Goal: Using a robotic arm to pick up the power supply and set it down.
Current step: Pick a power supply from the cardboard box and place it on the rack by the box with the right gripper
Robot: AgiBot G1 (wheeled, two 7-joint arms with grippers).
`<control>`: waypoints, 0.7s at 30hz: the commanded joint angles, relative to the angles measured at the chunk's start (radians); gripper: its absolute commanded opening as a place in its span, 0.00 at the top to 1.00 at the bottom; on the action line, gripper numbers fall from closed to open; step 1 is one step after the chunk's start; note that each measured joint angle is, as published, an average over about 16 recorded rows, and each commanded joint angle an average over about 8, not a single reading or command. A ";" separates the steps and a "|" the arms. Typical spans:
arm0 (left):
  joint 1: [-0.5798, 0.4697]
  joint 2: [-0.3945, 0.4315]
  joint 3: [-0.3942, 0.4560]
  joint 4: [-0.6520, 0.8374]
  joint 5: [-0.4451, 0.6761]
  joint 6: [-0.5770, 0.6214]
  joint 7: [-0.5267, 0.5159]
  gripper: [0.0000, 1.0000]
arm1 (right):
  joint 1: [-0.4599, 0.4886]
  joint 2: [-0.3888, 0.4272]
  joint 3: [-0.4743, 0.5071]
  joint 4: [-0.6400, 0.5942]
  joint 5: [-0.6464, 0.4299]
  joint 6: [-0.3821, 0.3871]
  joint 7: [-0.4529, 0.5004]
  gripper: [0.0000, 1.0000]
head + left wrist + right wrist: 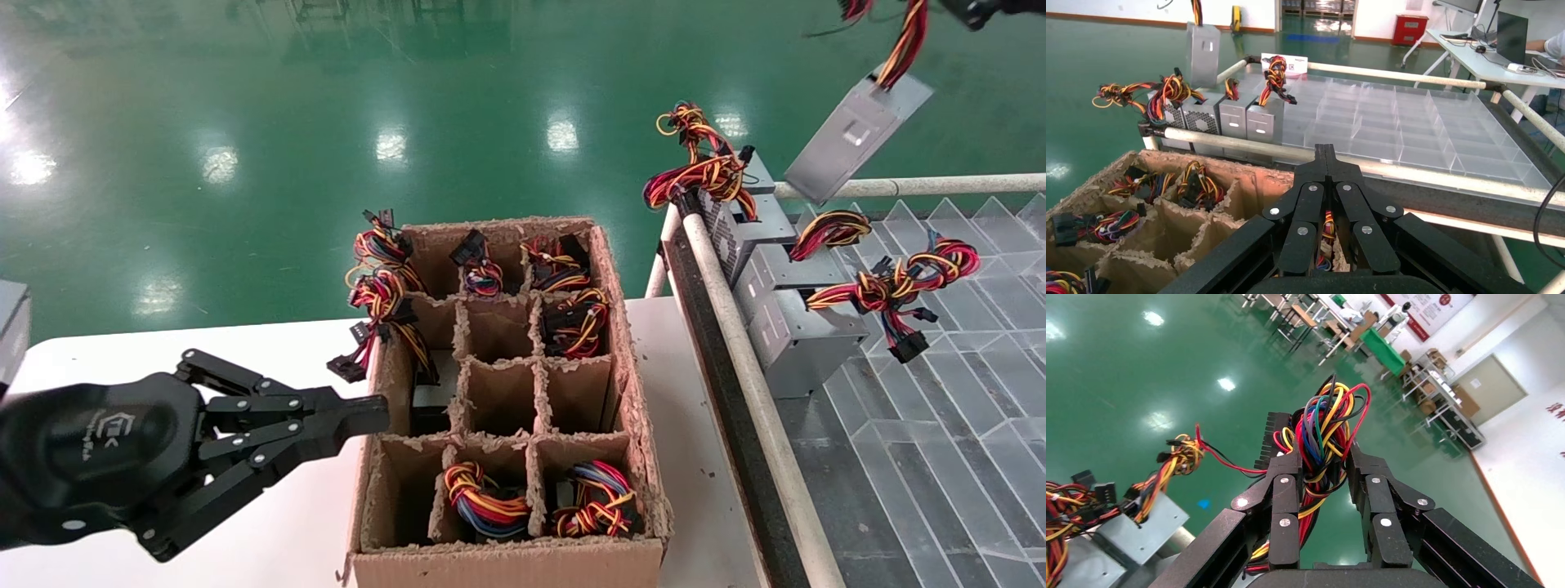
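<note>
The power supply, a silver-grey box, hangs tilted in the air at the upper right, above the rack's far rail. Its red, yellow and black wires run up to my right gripper, which is almost wholly beyond the top edge of the head view. In the right wrist view the right gripper is shut on that wire bundle. The left wrist view shows the same box dangling beyond the rack. My left gripper is shut and empty, its tip at the left wall of the cardboard box.
A brown cardboard divider box on the white table holds several wire bundles in its cells. To its right, behind a white pipe rail, several power supplies stand in a row beside clear tray dividers.
</note>
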 commanded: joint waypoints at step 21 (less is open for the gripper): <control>0.000 0.000 0.000 0.000 0.000 0.000 0.000 1.00 | -0.007 -0.072 0.032 -0.335 0.047 0.085 -0.257 1.00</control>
